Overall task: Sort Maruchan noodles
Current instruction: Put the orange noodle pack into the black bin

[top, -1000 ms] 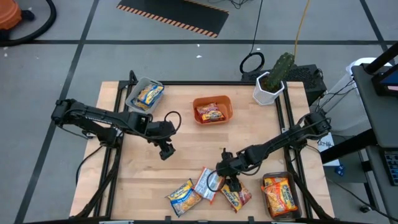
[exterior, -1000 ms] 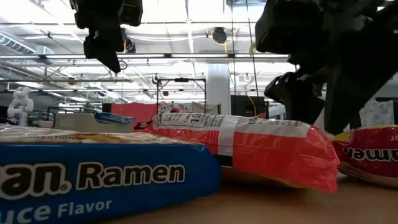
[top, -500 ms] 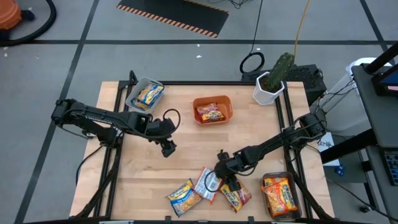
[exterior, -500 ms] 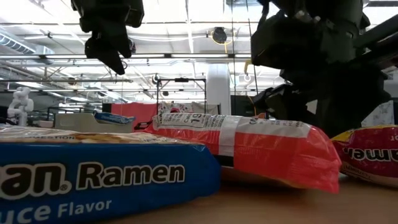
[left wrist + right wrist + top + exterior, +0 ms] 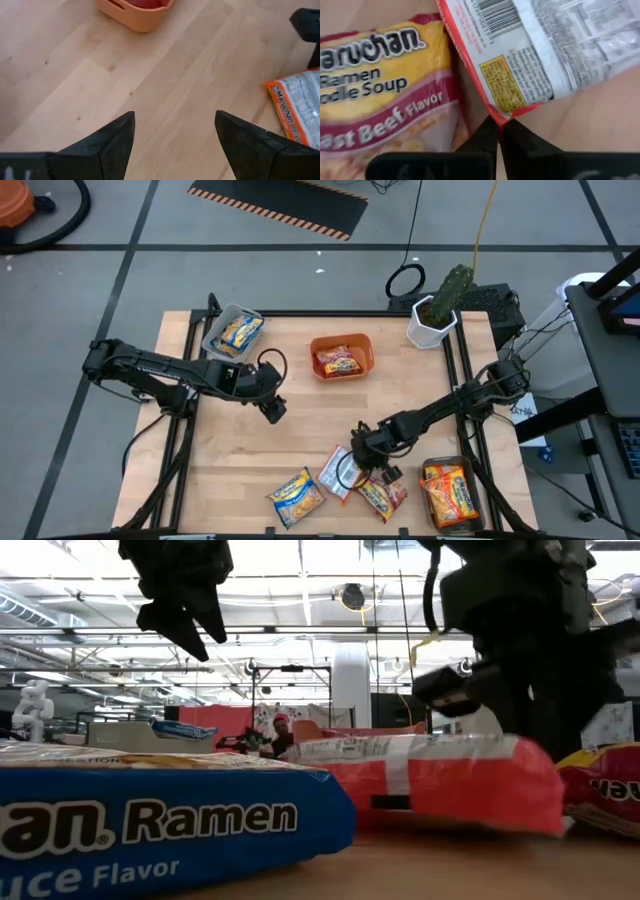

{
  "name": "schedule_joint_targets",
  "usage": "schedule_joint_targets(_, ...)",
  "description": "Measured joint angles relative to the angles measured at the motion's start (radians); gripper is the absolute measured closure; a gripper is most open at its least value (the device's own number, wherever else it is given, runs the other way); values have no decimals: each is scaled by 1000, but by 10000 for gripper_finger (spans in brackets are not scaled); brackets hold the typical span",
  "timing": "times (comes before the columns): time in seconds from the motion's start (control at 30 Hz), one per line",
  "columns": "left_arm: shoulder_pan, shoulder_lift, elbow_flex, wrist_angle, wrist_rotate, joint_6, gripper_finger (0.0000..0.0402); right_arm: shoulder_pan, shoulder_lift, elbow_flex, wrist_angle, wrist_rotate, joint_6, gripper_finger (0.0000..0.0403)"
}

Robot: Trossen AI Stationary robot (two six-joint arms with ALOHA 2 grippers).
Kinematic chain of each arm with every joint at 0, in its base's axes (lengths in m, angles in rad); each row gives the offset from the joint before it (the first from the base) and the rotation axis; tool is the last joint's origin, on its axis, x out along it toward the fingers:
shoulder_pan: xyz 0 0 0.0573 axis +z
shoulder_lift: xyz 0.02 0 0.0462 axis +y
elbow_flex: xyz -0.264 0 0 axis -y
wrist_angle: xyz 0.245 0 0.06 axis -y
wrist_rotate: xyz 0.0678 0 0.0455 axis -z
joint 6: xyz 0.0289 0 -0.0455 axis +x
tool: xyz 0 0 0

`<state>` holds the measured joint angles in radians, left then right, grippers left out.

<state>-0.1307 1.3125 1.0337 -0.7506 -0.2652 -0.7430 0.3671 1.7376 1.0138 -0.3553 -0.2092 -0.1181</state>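
Right pincer (image 5: 498, 131): your fingers are now pinched shut on the corner of the silver-red packet (image 5: 335, 473), which has shifted from half a second ago.
Meaning: grasp made; carry it binward.
Left pincer (image 5: 175, 132): spread wide, empty, above the worktop (image 5: 300, 420).

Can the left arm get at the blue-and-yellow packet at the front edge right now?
Probably yes: the left gripper is open over bare table, and nothing stands between it and the blue-and-yellow packet.

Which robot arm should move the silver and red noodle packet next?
The right. The right gripper already pinches a corner of the silver-red packet, fingers shut on it. The left gripper hangs open above bare table, farther off.
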Motion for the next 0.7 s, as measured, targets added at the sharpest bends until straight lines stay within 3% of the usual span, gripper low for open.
schedule_joint_targets(0.27, -22, 0, 0, 0, -7, -83, 122, -93, -149, 0, 16, 4, 37, 402)
schedule_joint_targets(0.47, -48, 0, 0, 1, -7, -34, 122, -175, -264, 0, 73, 8, 347, 402)
schedule_joint_targets(0.7, -44, 0, 0, 52, 5, 97, 122, -189, -343, 0, 254, 139, 689, 403)
